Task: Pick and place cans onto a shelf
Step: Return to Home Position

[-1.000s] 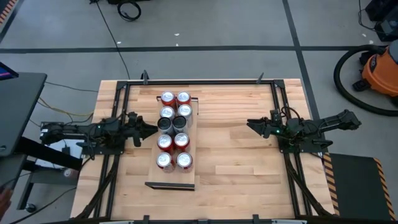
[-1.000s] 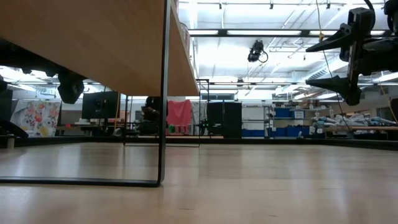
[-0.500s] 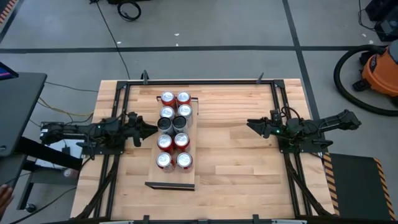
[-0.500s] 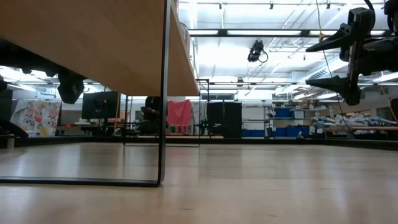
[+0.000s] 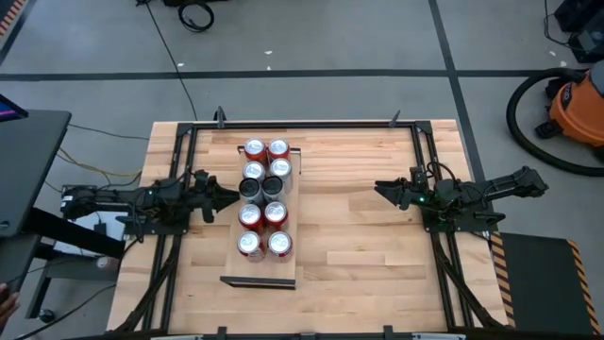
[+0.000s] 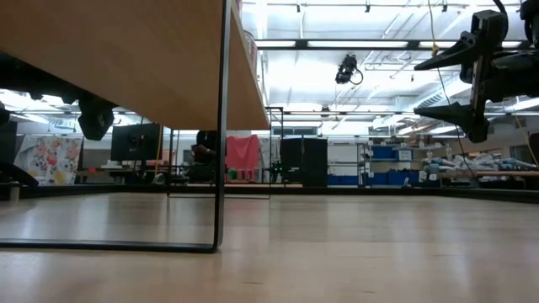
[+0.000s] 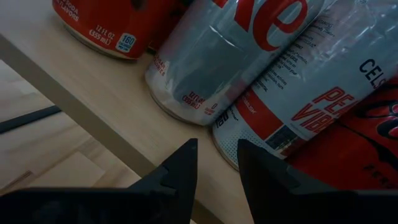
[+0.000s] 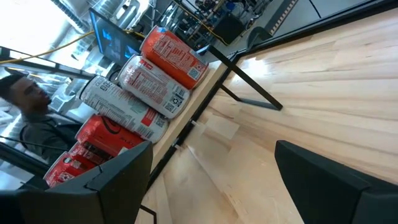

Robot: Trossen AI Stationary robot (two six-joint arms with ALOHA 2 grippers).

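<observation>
Fingers on your left gripper: narrow gap, nothing held, tips just beside the cans standing in two rows on the shelf. Right gripper: fingers wide apart, empty, well apart from them.

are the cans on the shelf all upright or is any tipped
All upright: the high view shows ten round tops of the cans in two rows on the shelf, none lying sideways.

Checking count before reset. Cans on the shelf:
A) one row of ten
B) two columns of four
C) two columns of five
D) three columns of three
C: the high view shows the cans on the shelf in two columns of five; left gripper and right gripper flank them, empty.
</observation>
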